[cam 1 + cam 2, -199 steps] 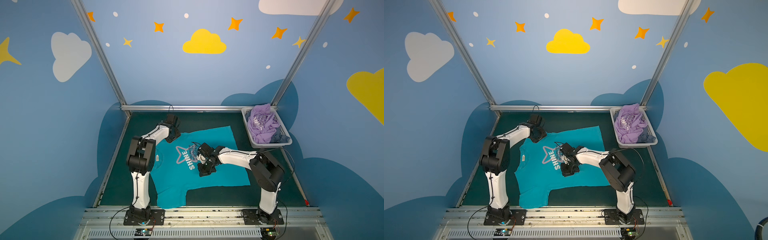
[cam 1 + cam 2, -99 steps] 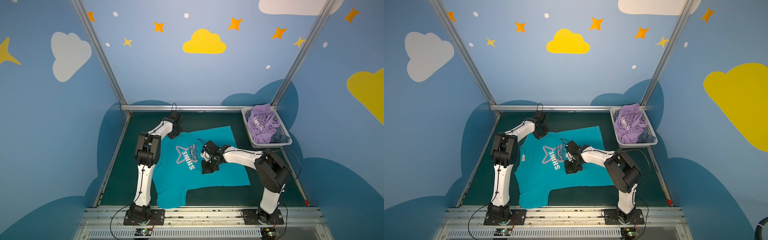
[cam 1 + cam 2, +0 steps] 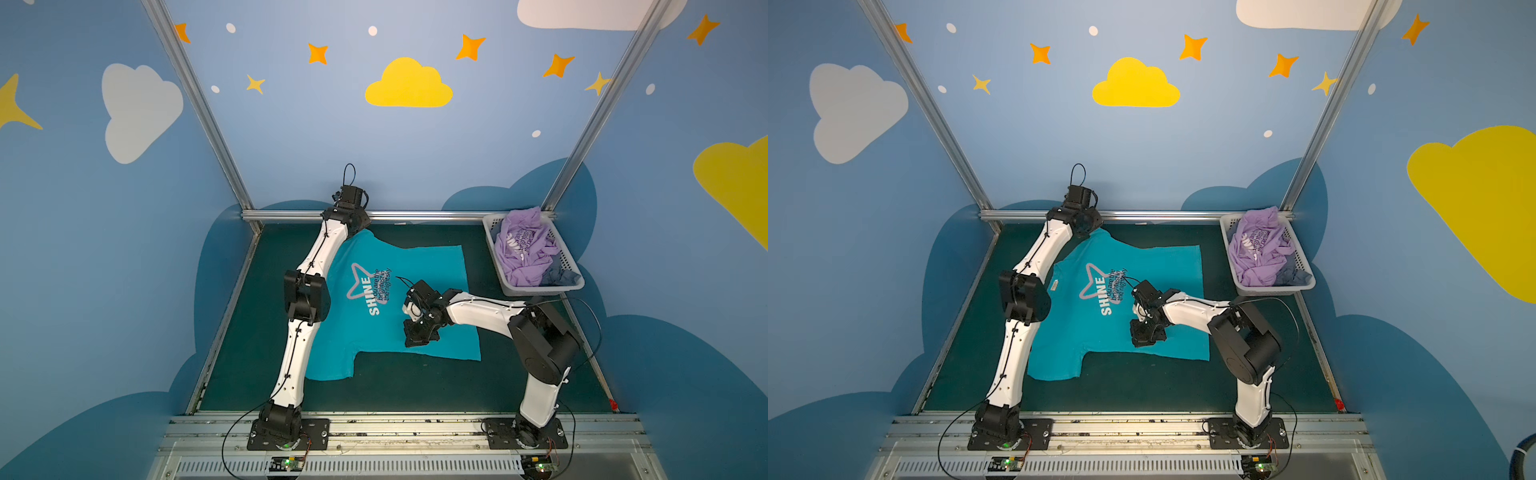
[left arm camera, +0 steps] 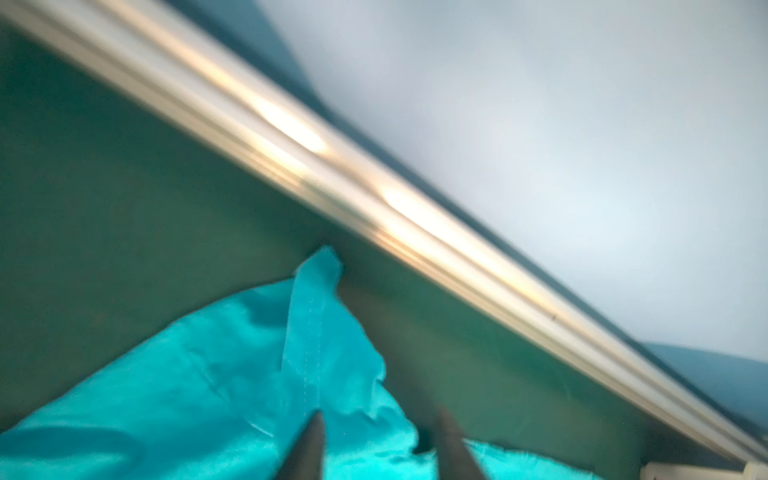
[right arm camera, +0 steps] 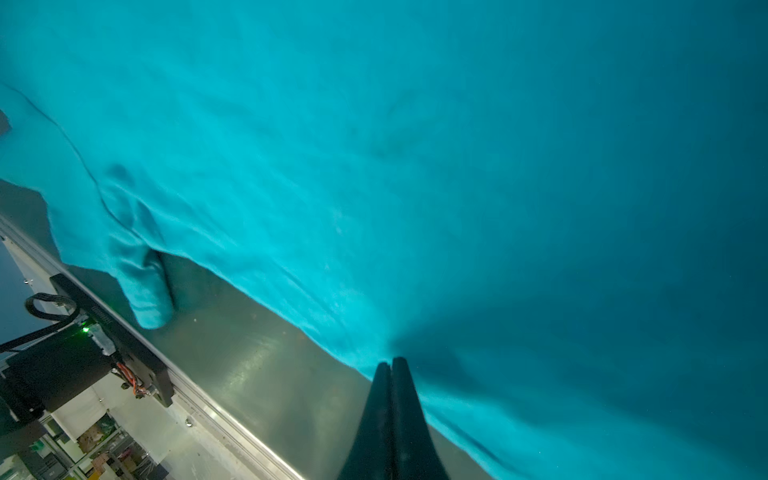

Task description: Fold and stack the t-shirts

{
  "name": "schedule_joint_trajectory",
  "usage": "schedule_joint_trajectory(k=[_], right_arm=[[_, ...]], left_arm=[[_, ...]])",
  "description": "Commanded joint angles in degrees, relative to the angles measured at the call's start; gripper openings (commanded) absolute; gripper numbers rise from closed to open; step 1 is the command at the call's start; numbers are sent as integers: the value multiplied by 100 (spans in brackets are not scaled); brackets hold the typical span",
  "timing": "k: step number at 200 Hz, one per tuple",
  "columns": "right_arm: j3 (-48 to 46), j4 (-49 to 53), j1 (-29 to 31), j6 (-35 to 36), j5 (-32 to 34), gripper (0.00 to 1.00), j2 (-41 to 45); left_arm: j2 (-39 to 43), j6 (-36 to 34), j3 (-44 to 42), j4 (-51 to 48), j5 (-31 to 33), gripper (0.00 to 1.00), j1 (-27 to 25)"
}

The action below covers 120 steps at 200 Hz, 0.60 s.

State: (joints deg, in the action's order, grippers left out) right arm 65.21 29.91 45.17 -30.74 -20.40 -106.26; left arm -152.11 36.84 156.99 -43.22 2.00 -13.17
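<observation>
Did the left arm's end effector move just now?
Yes. The left end effector went farther back, right up to the silver rail at the back.

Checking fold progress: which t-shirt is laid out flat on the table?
The teal t-shirt, spread print-up on the green table; the lavender t-shirt lies crumpled in the white basket.

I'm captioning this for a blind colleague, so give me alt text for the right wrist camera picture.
The right gripper, its two dark fingers pressed shut, points at the edge of a teal t-shirt that fills most of the frame. Bare dark table and a metal rail show beside it.
</observation>
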Motion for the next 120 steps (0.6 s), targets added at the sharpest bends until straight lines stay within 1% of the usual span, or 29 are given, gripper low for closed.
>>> schedule_joint_trajectory(k=[1, 11, 21, 29, 38, 52, 67, 80, 95, 120], right_arm=[[27, 172, -78, 95, 72, 0, -73], [27, 172, -98, 86, 80, 0, -40], [23, 180, -125, 77, 80, 0, -2], [27, 182, -148, 77, 72, 0, 15], [52, 213, -196, 77, 103, 0, 56], [83, 255, -256, 86, 208, 0, 137], [144, 348, -329, 86, 399, 0, 182], [279, 538, -383, 73, 596, 0, 101], [337, 674, -445, 42, 734, 0, -29], [79, 632, -496, -91, 789, 0, -80]], left_arm=[[-712, -33, 1041, -593, 33, 69, 111], [-639, 55, 1064, -572, -48, 70, 155], [-331, 16, 717, -490, -15, 70, 165], [0, -69, 191, -354, 18, 69, 157], [434, -198, -470, -173, 21, 65, 148], [1048, -362, -1474, -6, 157, 52, 121], [1551, -371, -2378, -22, 337, 32, 126], [1845, -338, -3047, -87, 458, 23, 130], [2107, -249, -3792, -65, 608, 19, 139], [2465, -47, -5014, 427, 613, 19, 178]])
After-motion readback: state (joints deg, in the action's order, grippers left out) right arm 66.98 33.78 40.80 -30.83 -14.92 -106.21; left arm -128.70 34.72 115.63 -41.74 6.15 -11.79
